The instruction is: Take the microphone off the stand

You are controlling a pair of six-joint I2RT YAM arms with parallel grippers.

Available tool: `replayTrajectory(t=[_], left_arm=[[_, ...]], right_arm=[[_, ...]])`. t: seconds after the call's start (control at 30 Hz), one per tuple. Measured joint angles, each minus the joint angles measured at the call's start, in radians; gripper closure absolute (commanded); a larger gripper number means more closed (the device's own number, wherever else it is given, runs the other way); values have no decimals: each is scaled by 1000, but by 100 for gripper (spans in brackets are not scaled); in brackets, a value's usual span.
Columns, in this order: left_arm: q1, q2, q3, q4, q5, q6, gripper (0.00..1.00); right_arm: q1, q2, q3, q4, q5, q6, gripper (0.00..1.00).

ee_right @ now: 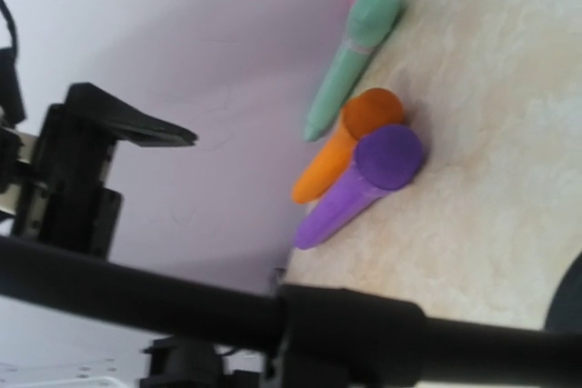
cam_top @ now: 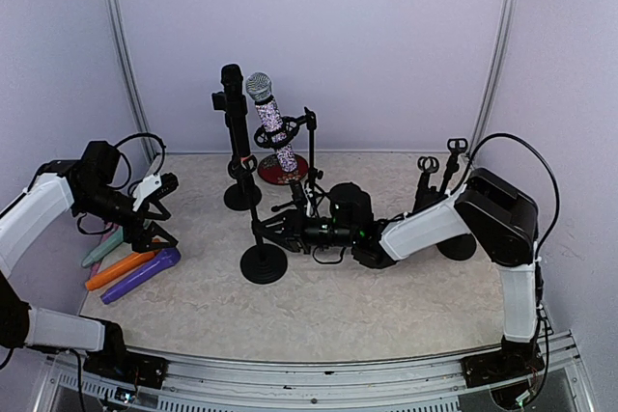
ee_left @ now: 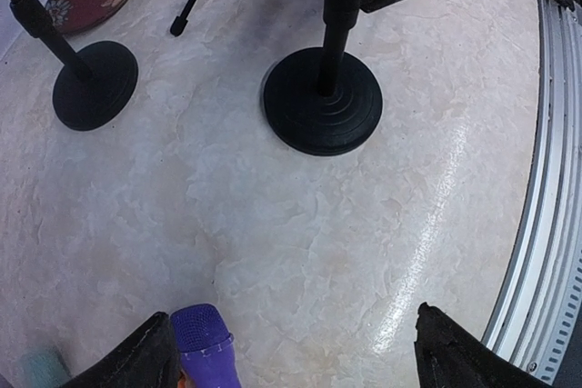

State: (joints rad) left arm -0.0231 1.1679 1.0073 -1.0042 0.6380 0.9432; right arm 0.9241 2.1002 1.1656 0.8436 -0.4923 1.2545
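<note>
We see white shells and black joints on the left arm [cam_top: 39,205] and right arm [cam_top: 425,224], black cables [cam_top: 145,135] looping above each, and black fingers on the left gripper [ee_left: 291,329].

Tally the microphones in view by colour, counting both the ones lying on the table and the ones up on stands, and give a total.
Green microphone: 1
Orange microphone: 1
Purple microphone: 1
Black microphone: 1
Silver glitter microphone: 1
Pink microphone: 1
Total: 6
</note>
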Motion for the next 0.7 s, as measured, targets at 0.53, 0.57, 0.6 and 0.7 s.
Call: replayTrajectory(t=[0.53,0.57,0.6,0.7], left_arm=[[0,0,0,0,-8,0,13],[0,0,0,0,-10,0,13],[0,0,0,0,-11,0,13],[0,0,3,0,-14,0,13]], right_arm=[[83,-115,74,-414,277,-509,100],[87,-117,79,-431,296,-533,100],[93,-122,82,-450,322,-563,100],[110,-135,87,-492,390,-643,99]])
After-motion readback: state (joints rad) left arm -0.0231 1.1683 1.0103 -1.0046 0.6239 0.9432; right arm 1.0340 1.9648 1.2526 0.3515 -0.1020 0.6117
